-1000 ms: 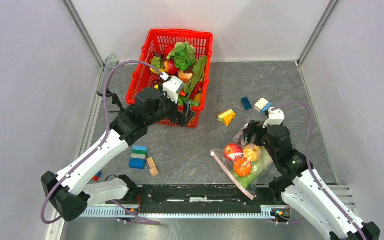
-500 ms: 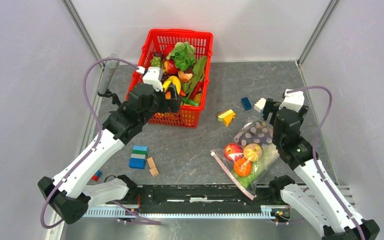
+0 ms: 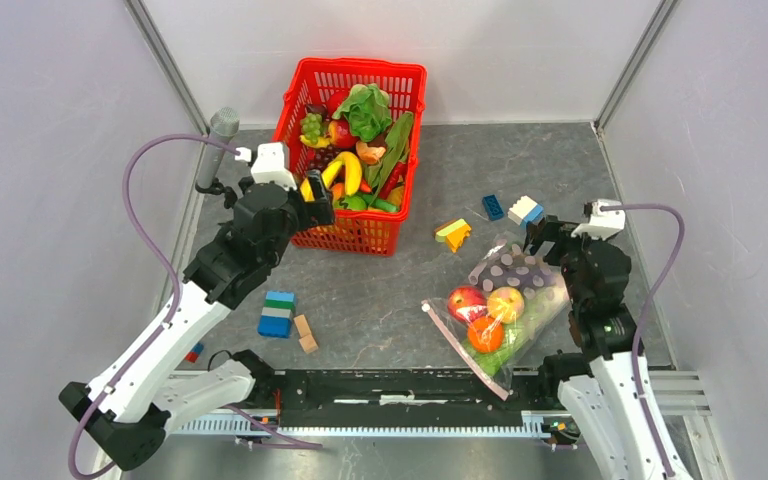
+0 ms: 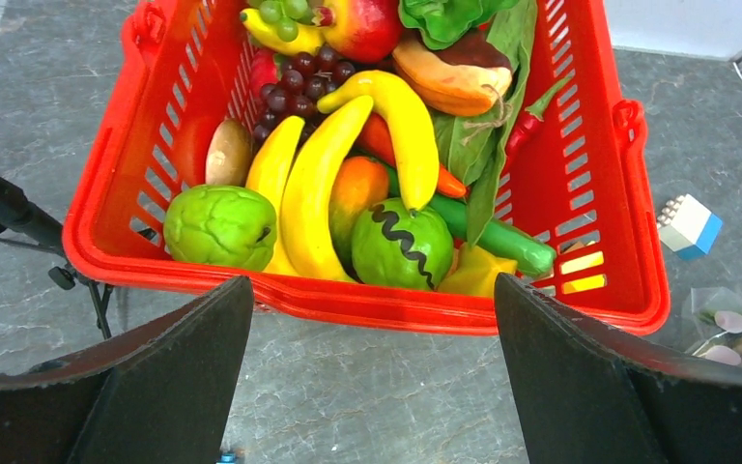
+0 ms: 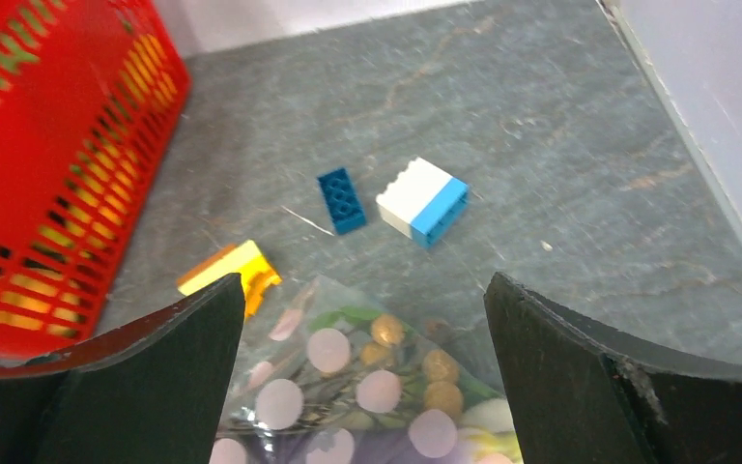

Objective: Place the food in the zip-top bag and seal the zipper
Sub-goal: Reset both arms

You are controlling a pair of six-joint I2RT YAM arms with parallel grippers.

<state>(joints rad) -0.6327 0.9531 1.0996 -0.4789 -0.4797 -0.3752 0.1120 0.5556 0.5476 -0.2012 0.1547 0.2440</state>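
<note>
The zip-top bag (image 3: 508, 300) lies flat at the right front, holding a red apple (image 3: 466, 301), a yellow fruit (image 3: 506, 303), an orange (image 3: 485, 335) and greens. Its pink zipper (image 3: 463, 348) runs along the near-left edge. My right gripper (image 3: 544, 236) hangs open above the bag's far end (image 5: 367, 387), touching nothing (image 5: 364, 300). More food (image 4: 328, 184) fills the red basket (image 3: 300, 110): bananas, grapes, green fruits, leafy greens. The open, empty left gripper (image 3: 312, 192) is just short of the basket's near rim (image 4: 372, 314).
Building blocks lie scattered: a blue one (image 5: 341, 200), a white-blue one (image 5: 423, 200) and a yellow one (image 5: 230, 273) beyond the bag, and a stack (image 3: 278, 313) with wooden pieces (image 3: 306, 333) at the left front. Grey walls close in both sides.
The left gripper has drawn back leftward from over the basket to its near-left corner. The right gripper has lifted off the bag's far end and swung right, uncovering it.
</note>
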